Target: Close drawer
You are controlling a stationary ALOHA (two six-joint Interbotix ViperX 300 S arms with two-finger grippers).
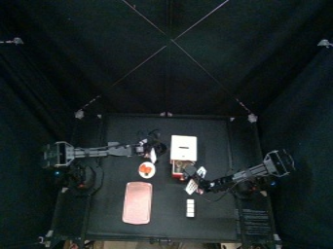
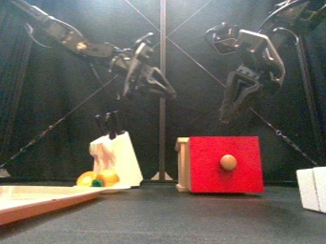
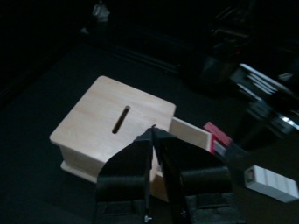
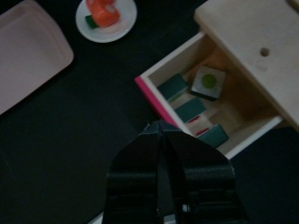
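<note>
The drawer point(image 1: 184, 148) is a cream-white box at the table's middle, and its tray stands pulled out toward the front. Its red front panel point(image 2: 226, 164) carries a round wooden knob. The right wrist view looks down into the open tray point(image 4: 208, 87), which holds several small blocks. My right gripper point(image 4: 158, 129) hovers just outside the red front with its jaws together and nothing in them. My left gripper point(image 3: 152, 140) hangs to the left of the box, open and empty. In the front view both grippers, left point(image 2: 151, 84) and right point(image 2: 234, 100), hang well above the table.
A pink board point(image 1: 136, 201) lies at the front left. Beside the drawer sits a small plate point(image 1: 144, 169) with fruit. A cream block point(image 2: 114, 157) stands behind the plate. A small white block point(image 1: 190, 207) lies near the front edge.
</note>
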